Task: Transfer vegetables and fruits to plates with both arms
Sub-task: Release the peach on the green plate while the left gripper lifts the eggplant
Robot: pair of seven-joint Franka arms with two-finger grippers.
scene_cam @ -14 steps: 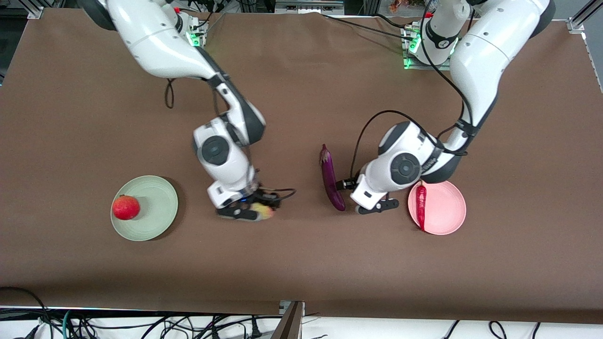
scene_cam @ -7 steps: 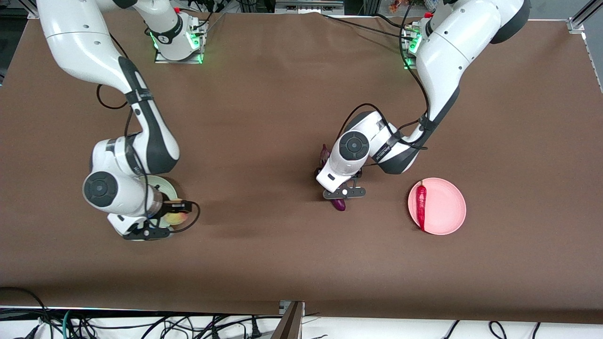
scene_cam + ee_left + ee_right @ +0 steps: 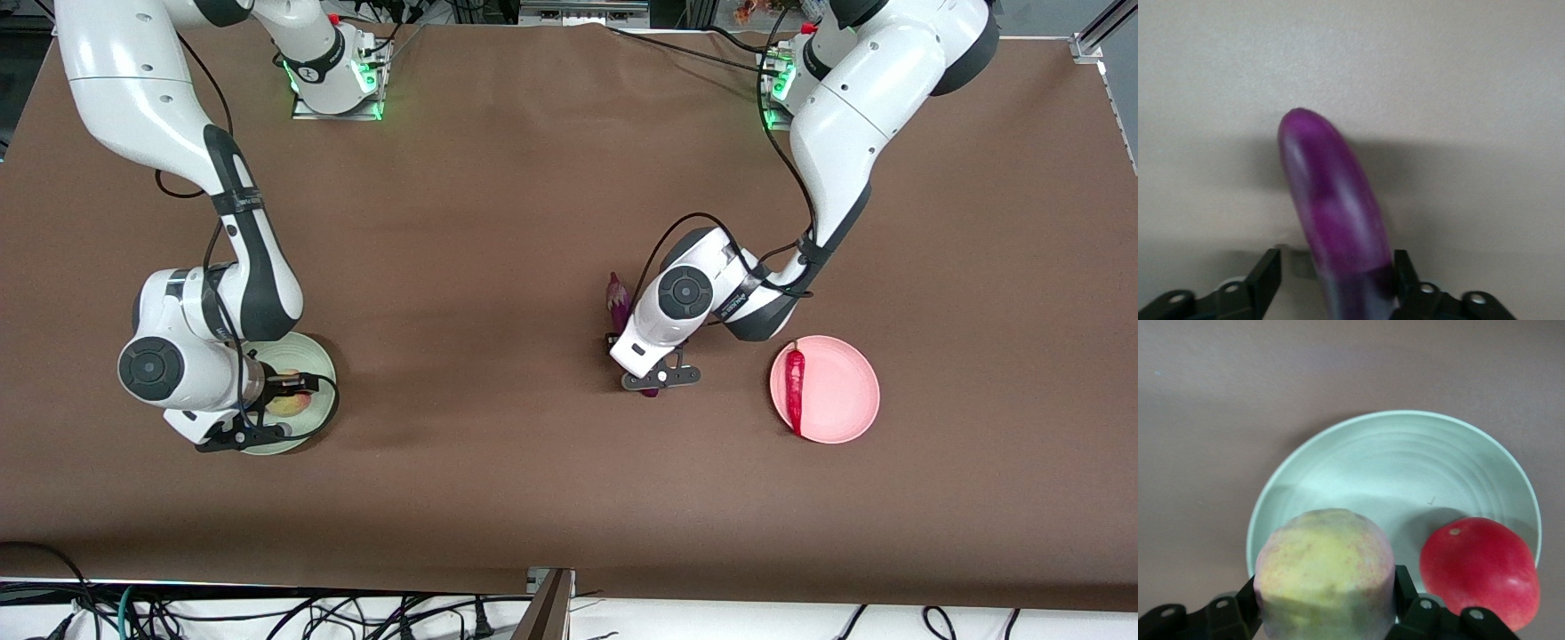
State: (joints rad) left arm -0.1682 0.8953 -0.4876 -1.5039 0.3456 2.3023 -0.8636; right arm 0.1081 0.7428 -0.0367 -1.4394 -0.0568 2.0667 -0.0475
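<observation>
So at the right arm's end of the counter [image 3: 533, 178], the right hand [image 3: 258, 418] is over the mint green plate [image 3: 316, 360] and it's got the peach [image 3: 289, 404] clamped between its two fingers. The right wrist view makes that pretty clear: the yellow-green peach [image 3: 1325, 567] fills the gap between the black fingers [image 3: 1405, 593], with the plate [image 3: 1405, 473] spread out underneath. The red pomegranate-looking fruit [image 3: 1479, 570] sits in that plate, just beside the peach. From the front view you can't really see it, the arm covers it.

Moving toward the middle of the counter, the purple eggplant [image 3: 616, 298] lies with its stem end farther from the front camera and its rounded end nearer. The left hand [image 3: 660, 380] is down at that nearer end, and most of the eggplant is hidden under the wrist. In the left wrist view the eggplant [image 3: 1335, 220] runs out from between the fingers [image 3: 1268, 277]. One finger is touching it, the other has a small gap, so the hand is still wide open around it, closing but not gripping yet.

Then toward the left arm's end there's the pink plate [image 3: 840, 391], with the red chili pepper [image 3: 794, 388] lying along the edge nearest the eggplant, stem pointing away from the front camera. Plate and eggplant are well apart.
</observation>
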